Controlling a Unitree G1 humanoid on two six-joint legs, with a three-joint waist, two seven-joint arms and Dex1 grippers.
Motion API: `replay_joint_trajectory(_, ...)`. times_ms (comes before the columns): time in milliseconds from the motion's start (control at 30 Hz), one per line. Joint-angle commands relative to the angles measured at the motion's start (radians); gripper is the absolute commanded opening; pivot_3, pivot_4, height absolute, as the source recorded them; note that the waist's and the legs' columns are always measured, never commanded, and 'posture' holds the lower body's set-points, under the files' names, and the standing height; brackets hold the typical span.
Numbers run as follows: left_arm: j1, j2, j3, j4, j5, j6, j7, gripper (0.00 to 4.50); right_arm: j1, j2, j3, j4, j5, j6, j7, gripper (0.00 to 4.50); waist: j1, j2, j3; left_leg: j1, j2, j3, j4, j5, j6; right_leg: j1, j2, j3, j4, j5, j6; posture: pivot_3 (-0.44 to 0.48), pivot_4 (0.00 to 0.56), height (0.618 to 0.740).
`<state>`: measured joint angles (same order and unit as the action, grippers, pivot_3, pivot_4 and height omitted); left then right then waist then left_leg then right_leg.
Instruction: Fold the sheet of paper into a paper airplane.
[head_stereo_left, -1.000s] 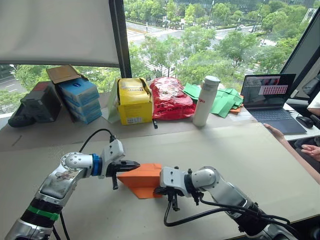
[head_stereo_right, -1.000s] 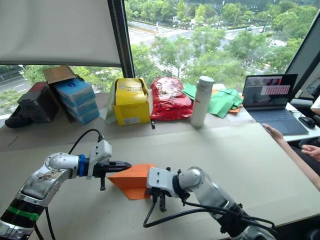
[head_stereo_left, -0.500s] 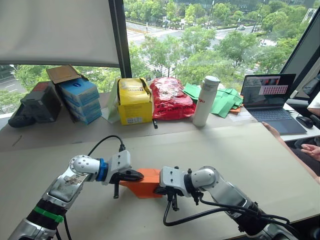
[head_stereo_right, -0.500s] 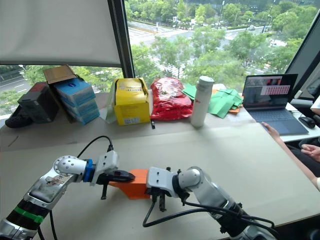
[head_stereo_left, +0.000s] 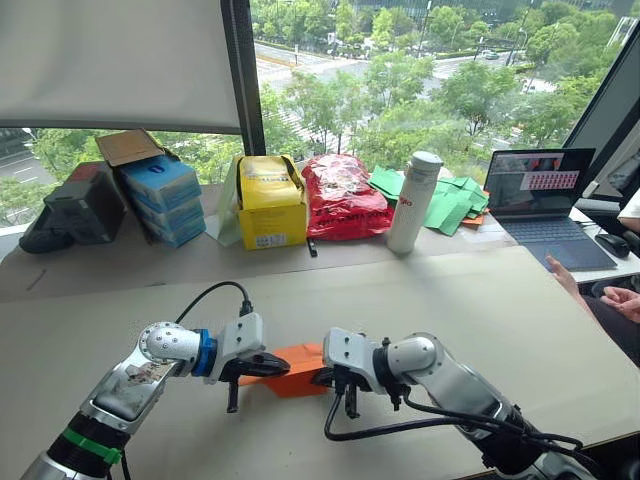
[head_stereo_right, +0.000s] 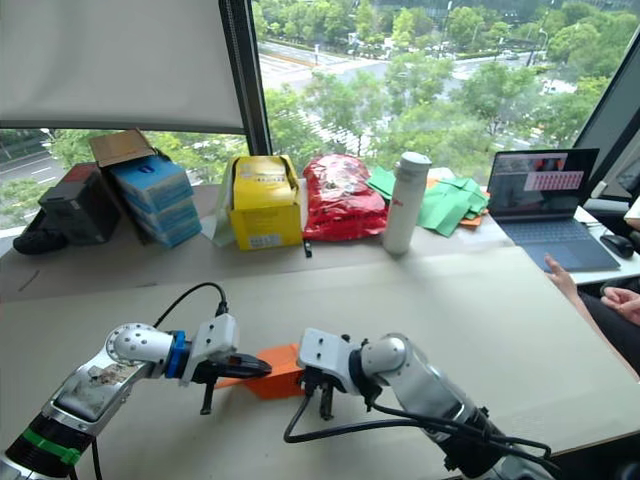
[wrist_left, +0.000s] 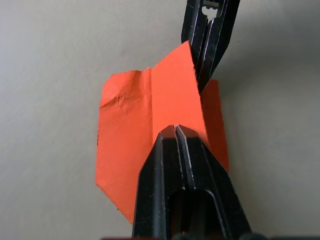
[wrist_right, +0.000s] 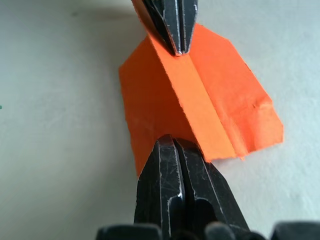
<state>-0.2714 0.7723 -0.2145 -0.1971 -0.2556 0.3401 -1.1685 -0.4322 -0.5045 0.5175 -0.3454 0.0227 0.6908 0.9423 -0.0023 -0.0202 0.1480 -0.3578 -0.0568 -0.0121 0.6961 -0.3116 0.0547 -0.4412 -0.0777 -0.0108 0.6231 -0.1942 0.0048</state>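
1. The right gripper (head_stereo_left: 330, 375) is clenched on the sheet of paper (head_stereo_left: 297, 357); the left gripper, shut and empty, presses on its folded flap.
2. The half-folded sheet lies on the near worktop (head_stereo_left: 480, 300) (seemingly pinned flat to set a crease).

Looks like an upper-floor office or lab: wide window (head_stereo_left: 400, 70) over treetops and a road, half-drawn roller blind (head_stereo_left: 120, 60), open laptop (head_stereo_left: 540, 195) at the surface's (head_stereo_left: 470, 300) far corner, cardboard boxes (head_stereo_left: 160, 195) stacked along the sill.
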Motion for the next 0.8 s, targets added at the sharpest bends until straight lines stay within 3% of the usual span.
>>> replay_joint_trajectory(33, -0.002, 0.002, 0.015, -0.071, -0.019, 0.017, 0.005, 0.0, 0.0, -0.021, -0.091, -0.124, 0.077, 0.077, 0.011, 0.01, 0.001, 0.0, 0.0, -0.001, 0.0, 0.0, 0.0, 0.0, 0.0, 0.0, 0.0, 0.0, 0.0, 0.0, 0.0, 0.0, 0.15, 0.74)
replay_joint_trajectory(267, 0.033, 0.015, 0.012, -0.104, -0.011, 0.004, 0.002, 0.0, -0.014, -0.041, -0.21, -0.203, 0.26, 0.2, 0.054, 0.01, -0.001, 0.0, 0.0, -0.001, 0.001, -0.001, 0.0, 0.0, 0.001, 0.0, 0.0, 0.001, -0.001, 0.0, 0.0, 0.0, 0.15, 0.74)
replay_joint_trajectory(667, 0.137, 0.031, -0.021, -0.099, 0.056, -0.139, -0.012, 0.0, -0.107, 0.022, -0.172, 0.044, 0.215, 0.094, -0.051, 0.01, -0.001, 0.0, 0.0, -0.003, 0.0, -0.001, 0.0, 0.0, -0.001, -0.002, -0.001, 0.001, -0.001, 0.0, 0.0, 0.0, 0.15, 0.74)
replay_joint_trajectory(800, 0.191, 0.042, -0.029, -0.059, 0.101, -0.232, -0.011, 0.0, -0.107, 0.032, -0.169, 0.059, 0.227, 0.086, -0.048, 1.16, -0.001, 0.0, 0.0, -0.004, 0.0, 0.0, 0.0, 0.0, -0.001, -0.002, -0.002, 0.001, -0.002, 0.0, 0.0, 0.0, 0.15, 0.74)
